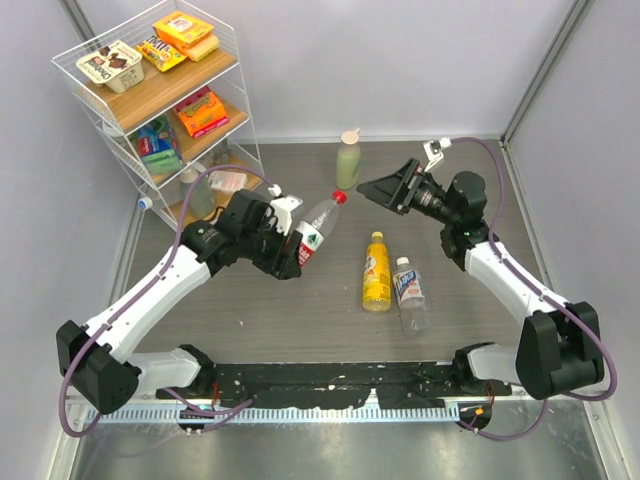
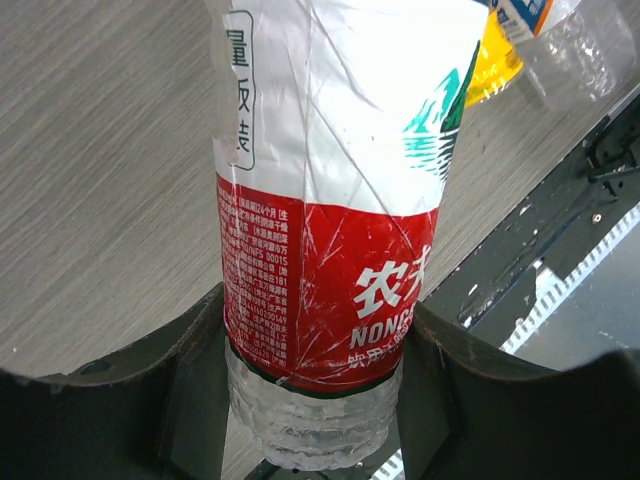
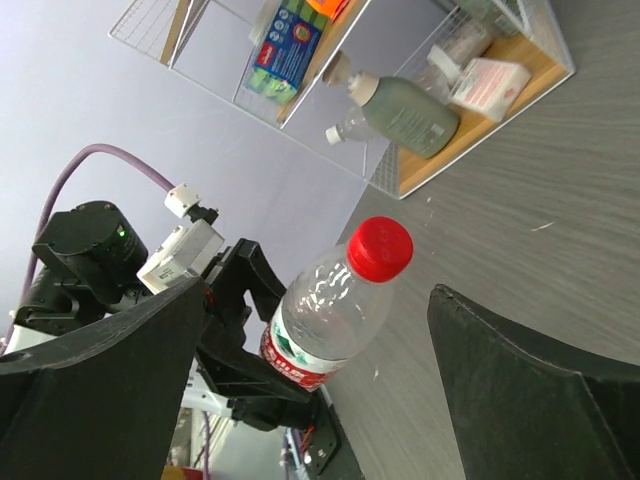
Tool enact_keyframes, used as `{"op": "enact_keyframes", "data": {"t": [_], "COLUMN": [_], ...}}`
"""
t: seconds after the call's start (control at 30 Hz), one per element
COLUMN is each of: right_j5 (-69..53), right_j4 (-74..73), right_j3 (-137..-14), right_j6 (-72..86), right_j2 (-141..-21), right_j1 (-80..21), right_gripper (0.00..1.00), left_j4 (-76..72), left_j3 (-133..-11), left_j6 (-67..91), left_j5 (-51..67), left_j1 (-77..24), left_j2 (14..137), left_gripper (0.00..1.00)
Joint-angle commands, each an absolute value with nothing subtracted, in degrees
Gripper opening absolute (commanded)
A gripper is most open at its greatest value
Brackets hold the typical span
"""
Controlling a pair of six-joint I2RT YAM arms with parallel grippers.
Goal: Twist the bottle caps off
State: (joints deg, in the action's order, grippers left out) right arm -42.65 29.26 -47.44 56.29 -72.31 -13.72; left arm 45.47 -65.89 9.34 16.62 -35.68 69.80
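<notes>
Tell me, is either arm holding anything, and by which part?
The left gripper holds the water bottle by its lower body, jaws on the red label band. The right gripper holds nothing, jaws open.

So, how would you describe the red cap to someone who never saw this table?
On the grey table, near its middle, the left hand holds a clear bottle off the surface. The red cap tops that bottle's raised end. It alone is red; the yellow cap and white cap sit on bottles lying flat.

Lab test cell: plain panels [image 1: 400, 60], wire shelf [image 1: 158, 92].
</notes>
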Motion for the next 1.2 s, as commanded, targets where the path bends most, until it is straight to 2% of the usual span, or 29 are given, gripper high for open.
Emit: {"op": "enact_keyframes", "data": {"t": [0.0, 0.37, 0.57, 0.83, 0.87, 0.9, 0.93, 0.97, 1.0, 1.07, 1.17], "right_j5": [-43.8, -36.4, -36.0, -37.0, -37.0, -36.9, -36.7, -36.3, -36.0, -35.5, -35.6], "right_j4": [30.3, 23.9, 27.2, 32.5, 32.5, 32.7, 32.9, 33.0, 32.9, 32.3, 31.6], "right_j3": [-51.3, -53.3, -52.6, -51.9, -51.8, -51.7, -51.3, -51.0, -50.8, -50.4, -49.8], "right_j6": [56.3, 52.9, 55.0, 58.2, 58.2, 58.1, 58.1, 58.0, 57.6, 56.6, 55.4], "right_j2": [-73.6, -77.9, -79.3, -80.9, -80.9, -80.8, -80.3, -80.2, -79.7, -78.9, -77.4], "right_j1": [-16.8, -21.2, -21.6, -22.4, -22.5, -22.6, -22.6, -22.7, -22.6, -22.7, -22.6], "right_gripper": [0.95, 0.71, 0.66, 0.53, 0.45, 0.42, 0.31, 0.27, 0.16, 0.02, 0.02], "left_j4": [45.0, 43.1, 42.5, 41.6, 41.6, 41.5, 41.5, 41.4, 41.4, 41.3, 40.6], "left_j3": [-65.0, -64.9, -64.7, -64.2, -64.2, -64.2, -64.2, -64.1, -64.0, -63.8, -63.5], "left_j6": [6.7, 6.0, 6.1, 6.5, 6.5, 6.5, 6.4, 6.4, 6.3, 6.3, 6.5], "left_j5": [18.8, 22.1, 22.7, 23.2, 23.2, 23.3, 23.2, 23.0, 22.9, 22.6, 22.3], "left_j1": [-35.9, -35.9, -35.9, -35.9, -35.9, -36.0, -35.9, -35.9, -35.9, -35.9, -35.9], "left_j2": [67.0, 66.3, 66.3, 66.4, 66.5, 66.5, 66.5, 66.5, 66.6, 66.6, 66.4], "left_gripper": [0.46, 0.46, 0.46, 0.46, 0.46, 0.46, 0.46, 0.46, 0.47, 0.49, 0.63]}}
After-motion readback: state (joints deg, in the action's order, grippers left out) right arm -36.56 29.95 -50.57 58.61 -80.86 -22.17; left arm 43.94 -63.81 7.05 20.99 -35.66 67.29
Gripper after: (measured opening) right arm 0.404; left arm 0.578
